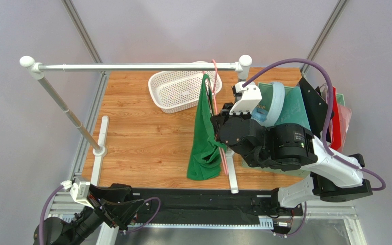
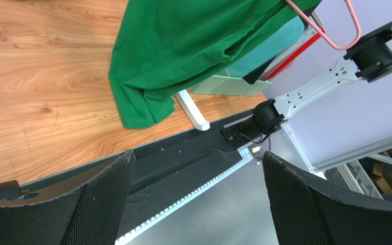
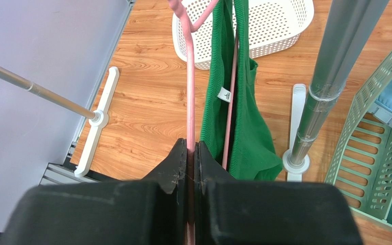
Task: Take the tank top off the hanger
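Note:
The bright green tank top (image 1: 203, 138) hangs on the pink hanger (image 1: 215, 69), whose hook sits over the silver rail (image 1: 131, 67). My right gripper (image 1: 218, 122) reaches in from the right at the garment's mid height. In the right wrist view the right gripper (image 3: 191, 153) is shut on one pink wire of the hanger (image 3: 190, 92), with the tank top (image 3: 249, 132) draped just to the right of it. My left gripper (image 2: 198, 173) stays low at the table's near left edge, open and holding nothing, well away from the tank top (image 2: 193, 51).
A white perforated basket (image 1: 175, 92) stands on the wooden table behind the garment. The rail's right post (image 3: 331, 76) and its white foot (image 1: 231, 178) are close to my right gripper. A pale green crate (image 3: 377, 153) and teal, black and red items (image 1: 290, 107) fill the right side.

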